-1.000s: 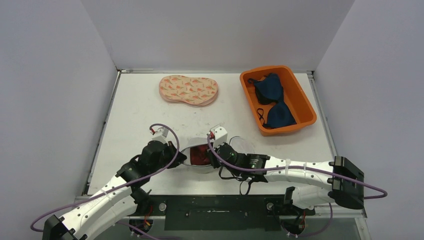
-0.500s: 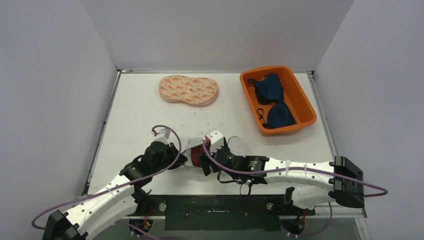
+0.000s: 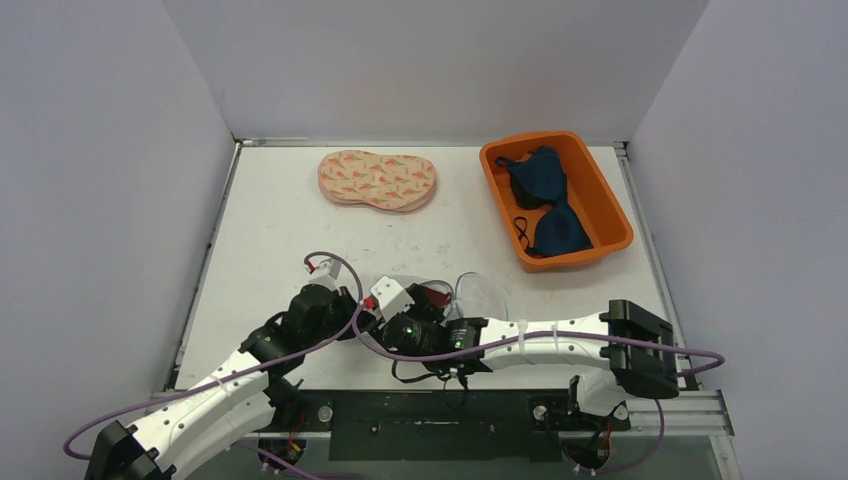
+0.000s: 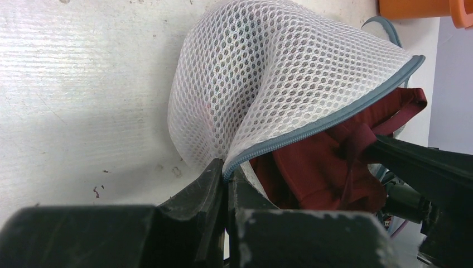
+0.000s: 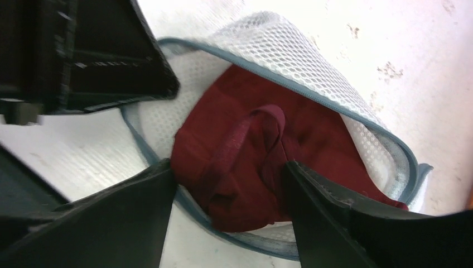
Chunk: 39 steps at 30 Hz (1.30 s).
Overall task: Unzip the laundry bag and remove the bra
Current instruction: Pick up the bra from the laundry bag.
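The bra (image 5: pixel 251 162), dark red, lies in the mouth of the laundry bag (image 4: pixel 262 72), at the near edge of the counter (image 3: pixel 280 230) between the two arms. The zip is already run back. The grey zip edge arches over the cloth, and a strap and a fold of cup show outside the mesh. The rest of the bra is inside the bag.

Change over the last second: in the overhead view the right arm has swung left. Its wrist was to the right of the opening and now sits directly over it, hiding most of the red that showed there. The left arm has hardly shifted.

Right gripper (image 5: pixel 228 167): jaws spread, one on each side of the bunched cloth and strap. They straddle the bra and do not yet pinch it.

Left gripper (image 4: pixel 226 178): jaws pressed together on the bag's zip edge, holding that lip up off the counter.

Meaning for the task: I judge the unzip step done and the removal step begun. The next move calls for closing the right jaws on cloth and strap only, then drawing the bra out while the left gripper anchors the bag. Risk: the jaws may catch mesh with the bra, so that the bag drags along.

Further out, an orange tray (image 3: pixel 575 256) with dark blue garments stands at the far right. A patterned pouch (image 3: pixel 378 180) lies at the far centre, well apart from the work.
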Tool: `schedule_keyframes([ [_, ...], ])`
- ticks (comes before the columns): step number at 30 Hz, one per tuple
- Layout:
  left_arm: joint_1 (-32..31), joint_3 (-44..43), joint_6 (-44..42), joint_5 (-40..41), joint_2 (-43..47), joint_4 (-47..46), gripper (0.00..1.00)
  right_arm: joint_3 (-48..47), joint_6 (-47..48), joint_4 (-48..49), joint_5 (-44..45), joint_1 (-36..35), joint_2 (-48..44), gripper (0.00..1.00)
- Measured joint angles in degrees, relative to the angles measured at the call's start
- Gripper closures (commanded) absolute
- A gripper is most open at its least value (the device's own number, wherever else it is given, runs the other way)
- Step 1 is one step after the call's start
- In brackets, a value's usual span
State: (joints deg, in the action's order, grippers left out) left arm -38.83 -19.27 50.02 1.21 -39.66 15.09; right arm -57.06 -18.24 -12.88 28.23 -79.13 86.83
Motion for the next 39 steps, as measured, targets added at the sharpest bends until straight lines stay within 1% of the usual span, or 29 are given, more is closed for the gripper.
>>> schedule_keyframes([
  [1, 0.00, 0.02, 0.02, 0.00, 0.02, 0.00, 1.00, -0.17, 0.07, -0.66, 0.92, 0.00, 0.85, 0.53],
  [3, 0.00, 0.07, 0.04, 0.02, 0.11, -0.04, 1.00, -0.20, 0.26, -1.86, 2.82, 0.00, 2.05, 0.63],
  [8, 0.00, 0.72, 0.13, 0.04, 0.11, -0.39, 1.00, 0.17, -1.18, -2.49, 5.88, 0.81, 2.12, 0.80],
  [10, 0.00, 1.05, 0.15, 0.07, 0.09, -0.44, 1.00, 1.73, -2.10, -1.60, 5.86, 1.73, 0.90, 0.84],
  [13, -0.02, 1.57, 0.26, 0.07, -0.04, -0.76, 1.00, 4.26, -3.74, -0.59, 5.44, 3.39, -1.66, 0.94],
  [19, -0.09, 1.92, 0.35, 0.20, -0.85, -1.33, 1.00, 10.23, -7.02, 4.02, 3.23, 5.44, -7.72, 0.95],
  [25, -0.24, 3.10, 0.46, 0.17, -0.92, -2.34, 1.00, 19.61, -8.00, 11.26, -3.08, 6.73, -17.16, 0.95],
  [27, -0.24, 3.30, 0.59, -0.02, -0.92, -2.54, 0.95, 20.02, -7.74, 12.37, -4.85, 6.69, -17.73, 0.95],
  [29, -0.24, 3.30, 0.76, -0.24, -0.87, -2.82, 0.92, 20.06, -6.97, 13.57, -6.29, 6.10, -17.70, 0.95],
  [33, -0.24, 3.30, 0.94, -0.42, -0.63, -3.21, 0.91, 21.77, -4.87, 17.46, -9.77, 3.74, -18.75, 0.95],
  [39, -0.24, 2.43, 1.11, 0.57, -0.37, -2.54, 0.91, 26.08, -2.84, 22.67, -15.78, 2.25, -24.37, 0.95],
])
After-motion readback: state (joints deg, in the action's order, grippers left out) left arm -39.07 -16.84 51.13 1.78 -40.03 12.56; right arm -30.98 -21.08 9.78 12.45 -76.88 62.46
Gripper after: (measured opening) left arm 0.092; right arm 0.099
